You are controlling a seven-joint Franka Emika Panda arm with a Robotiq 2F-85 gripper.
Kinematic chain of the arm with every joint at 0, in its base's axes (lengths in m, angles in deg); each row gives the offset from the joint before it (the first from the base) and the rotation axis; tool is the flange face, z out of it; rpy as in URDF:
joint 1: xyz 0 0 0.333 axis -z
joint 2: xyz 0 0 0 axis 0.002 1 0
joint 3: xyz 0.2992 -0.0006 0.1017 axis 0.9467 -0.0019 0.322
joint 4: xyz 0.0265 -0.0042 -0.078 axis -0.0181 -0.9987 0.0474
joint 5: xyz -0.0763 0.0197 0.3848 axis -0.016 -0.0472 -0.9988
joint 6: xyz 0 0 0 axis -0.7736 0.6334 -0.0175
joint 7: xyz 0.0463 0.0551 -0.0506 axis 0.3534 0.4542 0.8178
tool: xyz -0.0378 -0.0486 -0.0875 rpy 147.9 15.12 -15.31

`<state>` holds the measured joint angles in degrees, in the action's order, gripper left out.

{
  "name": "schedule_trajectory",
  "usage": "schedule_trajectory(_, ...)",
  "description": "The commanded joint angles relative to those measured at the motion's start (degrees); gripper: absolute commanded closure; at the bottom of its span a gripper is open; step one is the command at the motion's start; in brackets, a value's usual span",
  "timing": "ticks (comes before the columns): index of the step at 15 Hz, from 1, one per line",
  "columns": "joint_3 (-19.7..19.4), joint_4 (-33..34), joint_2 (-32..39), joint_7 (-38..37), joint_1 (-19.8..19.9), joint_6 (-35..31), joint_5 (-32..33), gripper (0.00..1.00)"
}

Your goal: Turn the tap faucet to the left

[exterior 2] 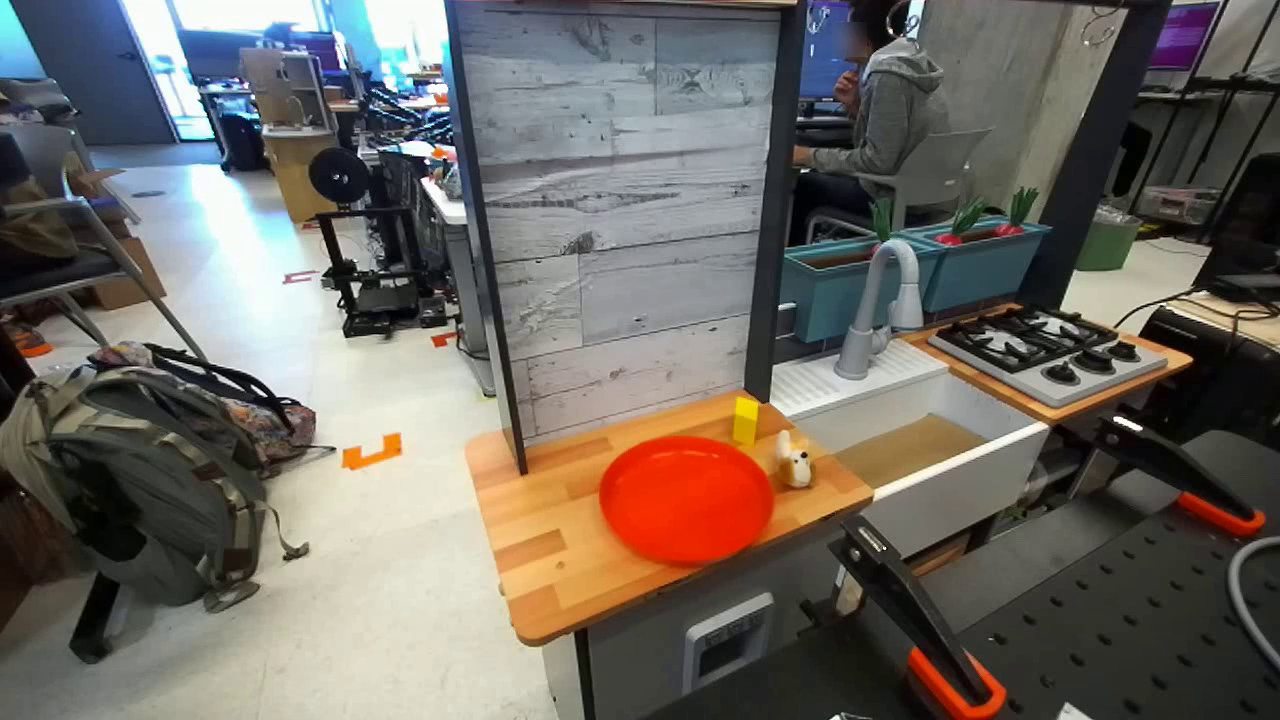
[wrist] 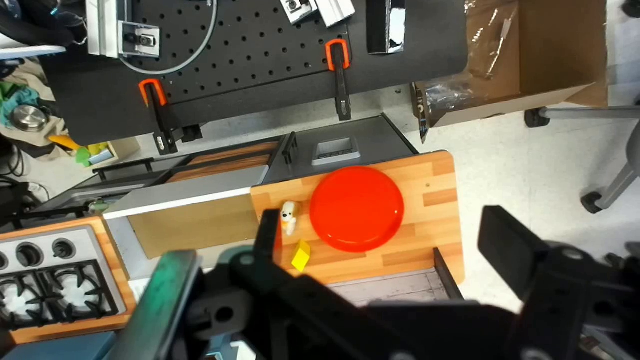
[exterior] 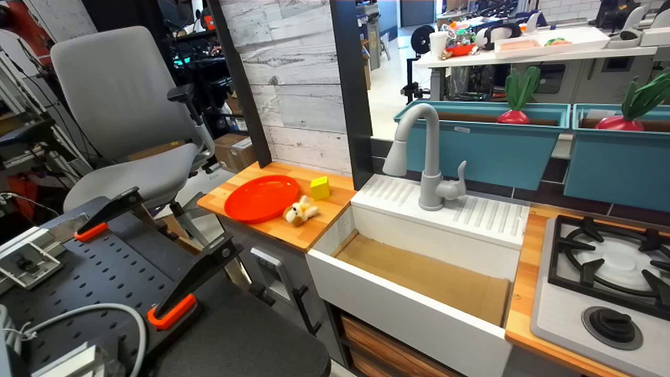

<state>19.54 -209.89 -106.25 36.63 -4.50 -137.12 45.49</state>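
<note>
Tap faucet, grey gooseneck with flared spout head and side lever, claw jaws wide apart.

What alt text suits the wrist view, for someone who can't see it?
A robot's open tool juts from the bottom, with a red plate, small toy dog and yellow block on a wooden counter beyond it. To the left are a sink and stove; at top, a black perforated tabletop.
</note>
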Motion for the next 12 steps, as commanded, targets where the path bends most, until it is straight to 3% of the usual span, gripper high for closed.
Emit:
schedule_trajectory(1,-1.00,-0.29,-0.25,0.42,-0.28,-1.51,0.67,0.00)
schedule_trajectory(7,-8.07,1.72,3.27,5.30,3.49,-8.84,1.49,0.00)
schedule_trajectory(12,-15.40,6.81,14.67,10.74,8.06,-17.32,1.68,0.00)
